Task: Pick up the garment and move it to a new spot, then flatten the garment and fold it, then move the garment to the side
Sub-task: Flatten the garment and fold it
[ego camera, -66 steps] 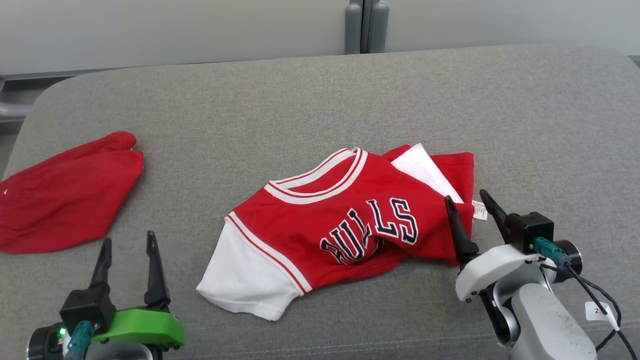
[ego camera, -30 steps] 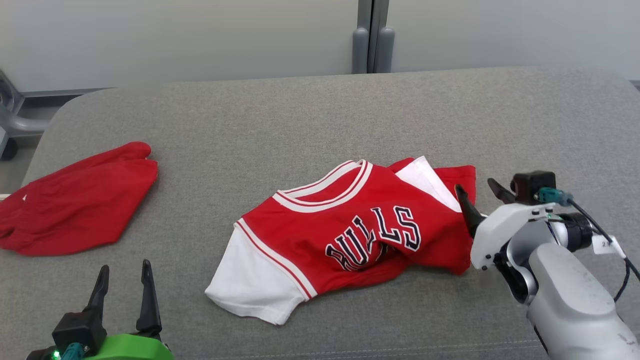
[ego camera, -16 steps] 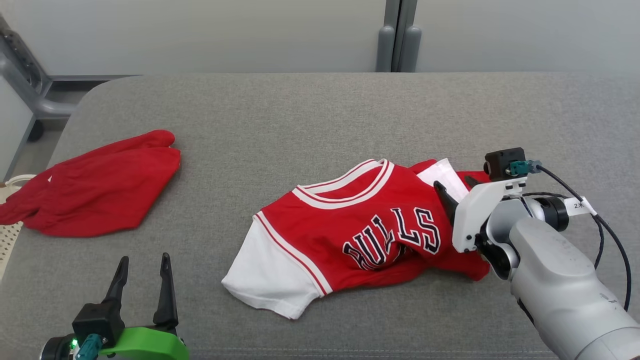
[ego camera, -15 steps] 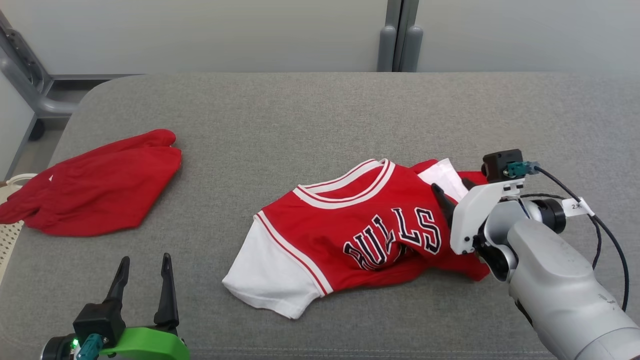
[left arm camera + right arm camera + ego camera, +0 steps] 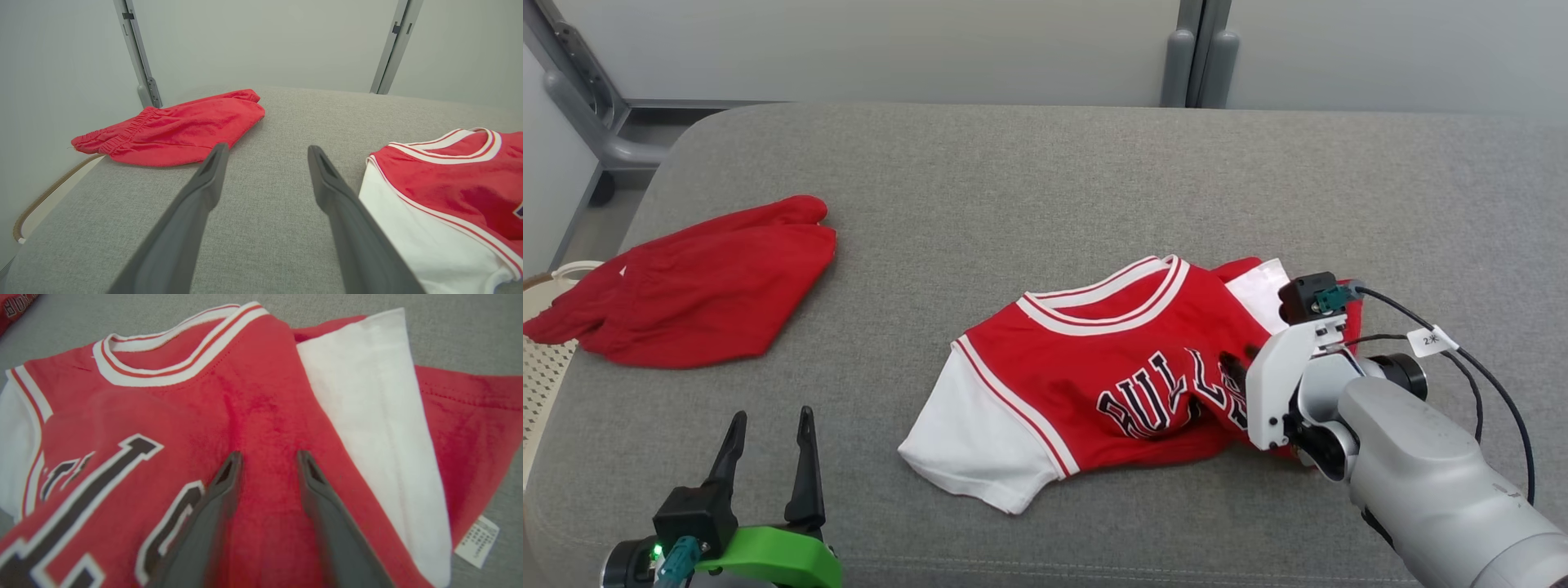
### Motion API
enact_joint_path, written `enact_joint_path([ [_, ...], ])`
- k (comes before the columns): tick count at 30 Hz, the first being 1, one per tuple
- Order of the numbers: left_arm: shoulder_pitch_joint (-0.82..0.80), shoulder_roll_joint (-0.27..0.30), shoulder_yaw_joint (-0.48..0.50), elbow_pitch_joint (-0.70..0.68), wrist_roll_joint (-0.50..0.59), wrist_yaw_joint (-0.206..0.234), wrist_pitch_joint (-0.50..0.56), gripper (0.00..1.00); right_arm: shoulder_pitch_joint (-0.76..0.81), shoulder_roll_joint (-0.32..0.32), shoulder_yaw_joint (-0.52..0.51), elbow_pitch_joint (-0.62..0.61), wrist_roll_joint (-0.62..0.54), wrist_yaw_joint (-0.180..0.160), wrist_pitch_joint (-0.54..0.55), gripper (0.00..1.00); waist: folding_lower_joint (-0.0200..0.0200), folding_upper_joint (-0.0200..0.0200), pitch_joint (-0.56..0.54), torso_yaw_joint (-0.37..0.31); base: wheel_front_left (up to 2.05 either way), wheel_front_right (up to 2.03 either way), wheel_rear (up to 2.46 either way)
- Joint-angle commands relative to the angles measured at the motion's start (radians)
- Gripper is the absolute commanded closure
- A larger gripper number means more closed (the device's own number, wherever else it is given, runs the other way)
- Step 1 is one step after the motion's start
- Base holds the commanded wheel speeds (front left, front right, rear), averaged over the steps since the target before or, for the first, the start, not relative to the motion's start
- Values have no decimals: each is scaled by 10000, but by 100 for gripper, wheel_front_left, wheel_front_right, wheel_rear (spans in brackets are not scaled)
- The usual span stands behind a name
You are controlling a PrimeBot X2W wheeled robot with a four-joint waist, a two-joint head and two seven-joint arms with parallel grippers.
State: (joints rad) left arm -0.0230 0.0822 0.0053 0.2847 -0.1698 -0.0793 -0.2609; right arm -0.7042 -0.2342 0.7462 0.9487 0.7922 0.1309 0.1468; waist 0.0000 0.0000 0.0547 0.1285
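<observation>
The garment [image 5: 1094, 359] is a crumpled red jersey with white sleeves and dark lettering, lying on the grey padded surface [image 5: 1013, 188] right of centre. My right gripper [image 5: 1240, 363] is pressed down onto its right part, over the end of the lettering. In the right wrist view its fingers [image 5: 267, 457] stand a little apart on the garment [image 5: 261, 400], with a raised ridge of red cloth between them. My left gripper [image 5: 772, 420] is open and holds nothing at the lower left, short of the garment's white sleeve [image 5: 429, 245]. The left gripper's tips [image 5: 265, 149] point across bare grey fabric.
A second red piece, shorts [image 5: 698, 282] with an elastic waistband, lies at the surface's far left, also in the left wrist view as shorts [image 5: 179, 126]. A woven basket rim [image 5: 543, 367] shows past the left edge. Grey posts [image 5: 1196, 57] stand behind.
The camera has shifted left. My right gripper has moved from the garment's right edge in over the cloth and down onto it, and its fingers have drawn closer together. The left gripper is unchanged.
</observation>
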Motion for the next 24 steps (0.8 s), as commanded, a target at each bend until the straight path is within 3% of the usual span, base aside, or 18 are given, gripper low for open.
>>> enact_joint_path([
  [1, -148, -12, 69, 26, 59, -45, -25, 0, -175, -96, 155, 2, 137, -3, -103, 100, 0, 0, 21, 8, 0, 0, 0],
  [9, -182, -80, 185, 69, 157, -76, -25, 0, -617, -161, 802, 1, 380, -3, -1478, 100, 0, 0, 5, -49, 0, 0, 0],
  [14, -121, -133, 187, 80, 208, -102, -25, 0, -746, -147, 1273, 21, 787, -4, -1362, 100, 0, 0, -18, -89, 0, 0, 0],
  [15, -110, -145, 191, 70, 203, -96, -25, 0, -846, -255, 1329, 76, 811, -4, -1383, 74, 0, 0, -13, -103, 0, 0, 0],
  [16, -111, -150, 208, 74, 192, -101, -25, 0, -958, -360, 1362, 141, 806, -4, -1532, 0, 0, 0, -8, -120, 0, 0, 0],
  [24, -111, -184, 286, 92, 260, -154, -25, 0, -1292, -956, 1379, 980, 1037, -4, -1990, 0, 0, 0, -13, -216, 0, 0, 0],
])
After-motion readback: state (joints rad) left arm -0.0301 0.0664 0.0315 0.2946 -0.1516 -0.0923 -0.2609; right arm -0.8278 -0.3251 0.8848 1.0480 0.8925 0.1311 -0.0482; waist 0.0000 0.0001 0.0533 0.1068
